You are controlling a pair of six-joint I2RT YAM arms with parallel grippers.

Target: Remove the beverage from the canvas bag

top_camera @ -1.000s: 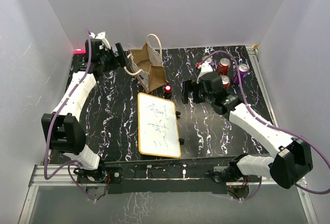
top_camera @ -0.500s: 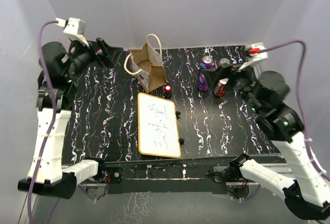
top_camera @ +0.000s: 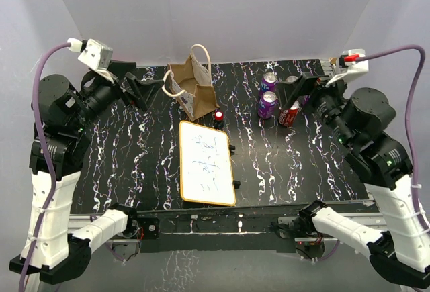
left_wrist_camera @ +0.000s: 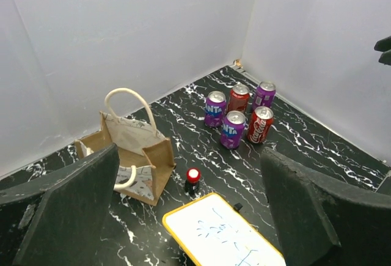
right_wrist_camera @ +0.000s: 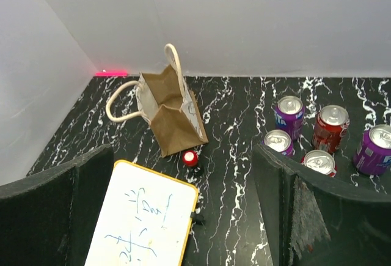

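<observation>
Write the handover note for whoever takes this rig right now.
Left gripper: open, empty, raised.
Right gripper: open, empty, raised.
Canvas bag: upright, mouth open, at the back left; no can shows inside.
Five cans: standing in a cluster outside the bag, to its right.
Done: unloading, apparently.
Left: probably nothing; check the bag's bottom, which is not fully seen.
</observation>
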